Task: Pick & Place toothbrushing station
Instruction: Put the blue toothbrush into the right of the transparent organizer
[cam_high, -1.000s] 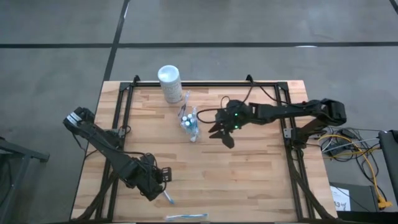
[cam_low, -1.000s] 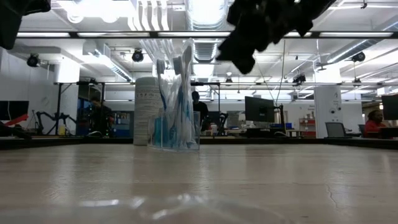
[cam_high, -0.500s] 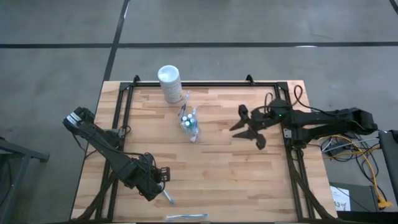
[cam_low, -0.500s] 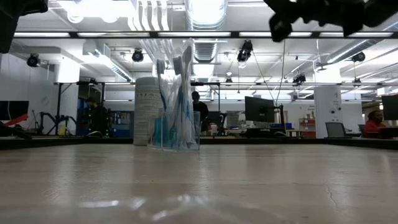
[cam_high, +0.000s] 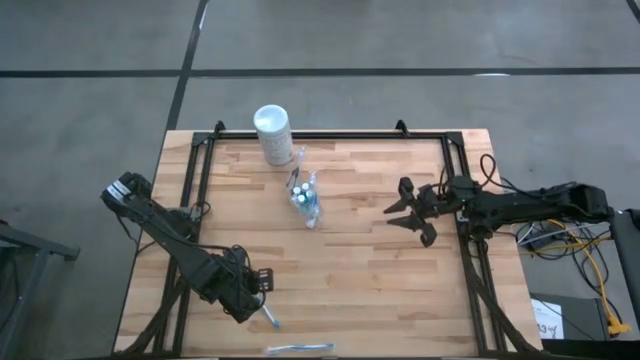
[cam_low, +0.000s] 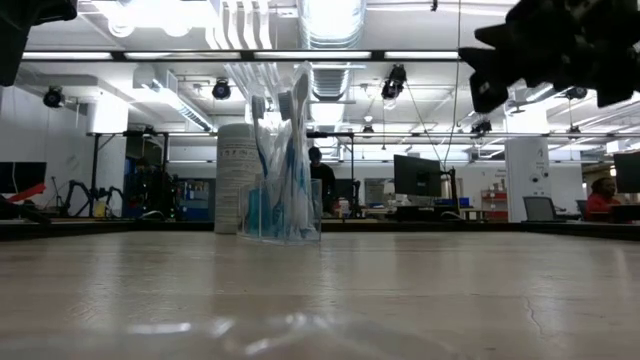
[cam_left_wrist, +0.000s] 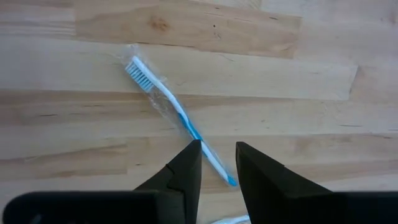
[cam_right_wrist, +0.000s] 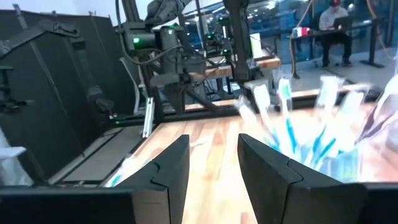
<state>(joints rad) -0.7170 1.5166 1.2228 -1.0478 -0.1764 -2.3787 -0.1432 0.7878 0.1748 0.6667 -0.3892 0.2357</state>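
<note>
Clear toothbrushing station (cam_high: 305, 200) upright mid-table, right gripper (cam_high: 412, 212) empty and parted, well apart

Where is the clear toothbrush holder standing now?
In the high view, the toothbrush holder stands on the table's far middle part, just in front of the white cylinder.

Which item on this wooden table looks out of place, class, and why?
Two thin blue-and-white toothbrushes lie loose at the near edge: one just beyond the left hand, another at the very edge. The rest stand upright in the clear plastic holder mid-table.
</note>
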